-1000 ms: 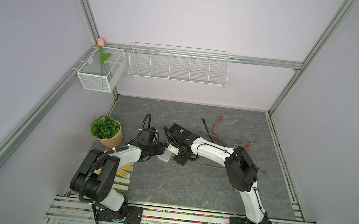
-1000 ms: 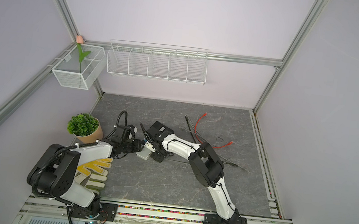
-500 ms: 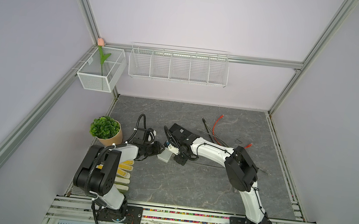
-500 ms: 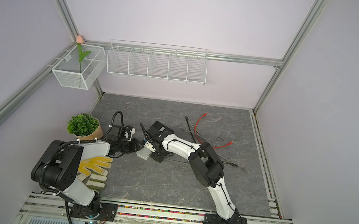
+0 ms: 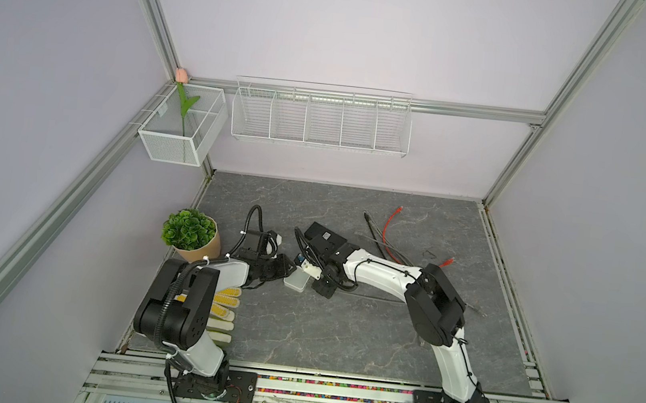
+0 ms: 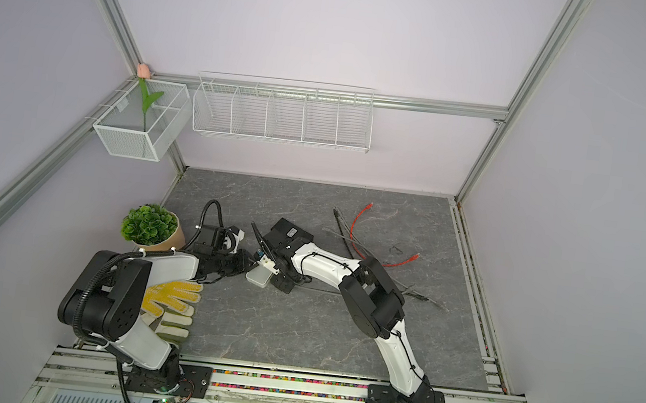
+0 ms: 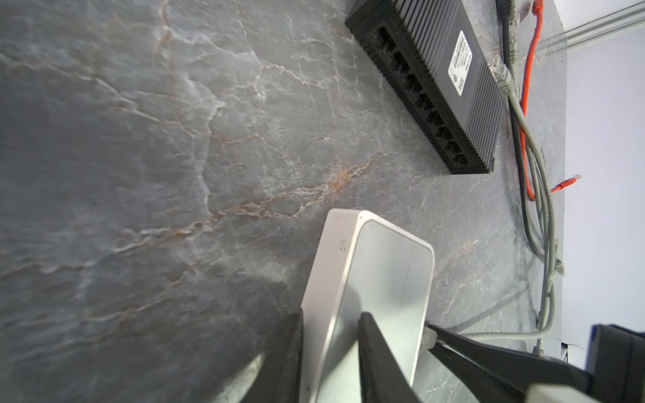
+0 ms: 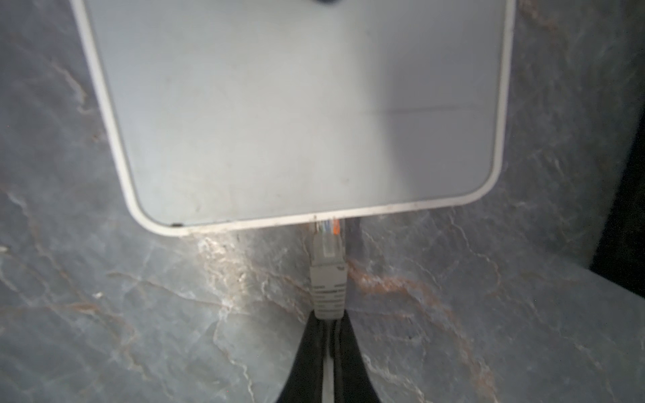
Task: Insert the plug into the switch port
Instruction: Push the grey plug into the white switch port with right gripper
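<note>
While R gripper (image 8: 328, 328) clenches grey plug (image 8: 328, 275) by its boot, tip at white switch (image 8: 296, 104) port edge, L gripper (image 7: 330, 321) straddles switch; clamp unclear. Step: insertion. Next: straight push, switch braced.

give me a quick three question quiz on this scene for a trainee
1. True or false: the right gripper is open and empty.
2. The left gripper straddles: A) potted plant, B) white switch, C) glove.
3. Is the grey Ethernet plug fully seated in the white switch?
Key: 1 false, it pinches the cable just behind the plug's boot. 2 B. 3 No, its clear body shows outside the switch's edge.
</note>
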Action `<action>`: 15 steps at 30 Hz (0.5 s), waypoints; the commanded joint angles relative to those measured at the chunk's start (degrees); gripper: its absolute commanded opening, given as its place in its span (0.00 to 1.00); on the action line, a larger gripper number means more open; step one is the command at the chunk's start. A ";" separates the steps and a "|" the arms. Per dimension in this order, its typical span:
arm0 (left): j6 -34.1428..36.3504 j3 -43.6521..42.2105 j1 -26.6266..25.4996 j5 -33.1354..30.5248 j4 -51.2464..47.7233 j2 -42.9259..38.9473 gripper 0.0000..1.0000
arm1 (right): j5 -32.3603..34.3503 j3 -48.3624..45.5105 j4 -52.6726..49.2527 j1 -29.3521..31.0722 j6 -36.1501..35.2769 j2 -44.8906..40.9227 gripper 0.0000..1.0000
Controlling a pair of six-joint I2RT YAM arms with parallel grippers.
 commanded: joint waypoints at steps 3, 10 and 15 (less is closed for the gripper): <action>1.43 1.51 -0.04 2.62 0.00 2.15 0.28 | -0.10 -2.90 5.53 1.60 -2.24 -4.27 0.07; 1.73 2.05 -0.08 4.29 -0.32 2.26 0.27 | 2.50 -2.51 6.26 1.56 -2.70 -4.08 0.07; 1.06 0.20 -0.25 4.47 0.97 1.35 0.26 | 0.22 -1.51 6.76 1.63 -0.41 -4.30 0.07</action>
